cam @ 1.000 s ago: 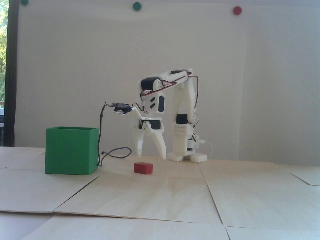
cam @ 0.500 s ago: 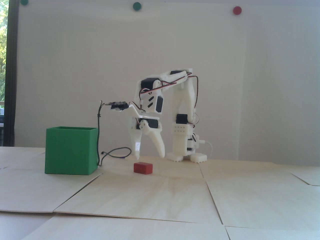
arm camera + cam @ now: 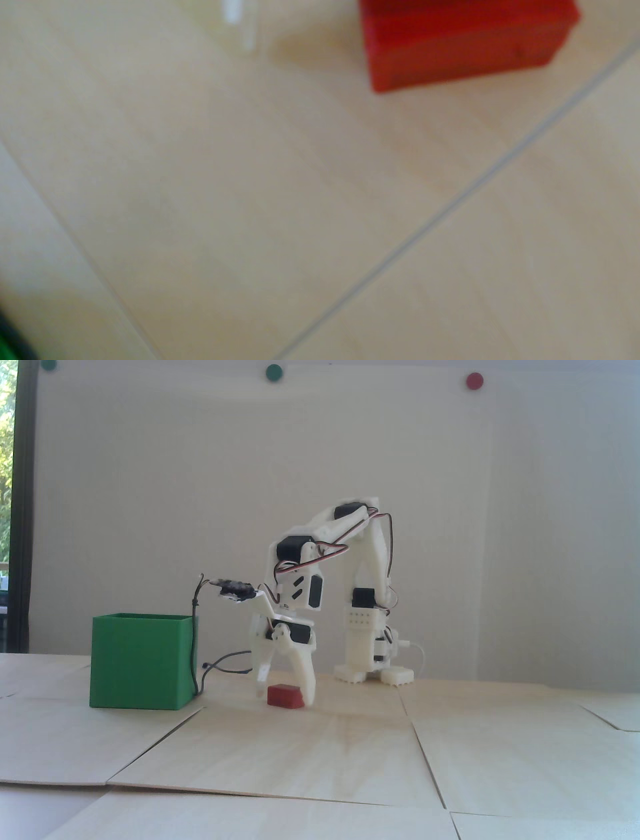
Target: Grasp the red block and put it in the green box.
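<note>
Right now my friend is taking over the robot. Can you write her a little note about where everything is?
Tool: open, fingers straddling the small solid red rectangular block, not yet closed on it.
Red block: sitting on the pale wooden table, right of the box in the fixed view.
Large green cube-shaped plastic box: upright and apart from the block; its inside is hidden.
Done: tool lowered around the block.
Left: close, lift, carry to the box, drop it in.

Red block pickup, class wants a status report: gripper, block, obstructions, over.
Gripper open, low, fingers straddling the red block. Block on the table, not lifted. Green box to its left in the fixed view, a dark cable hanging between.
</note>
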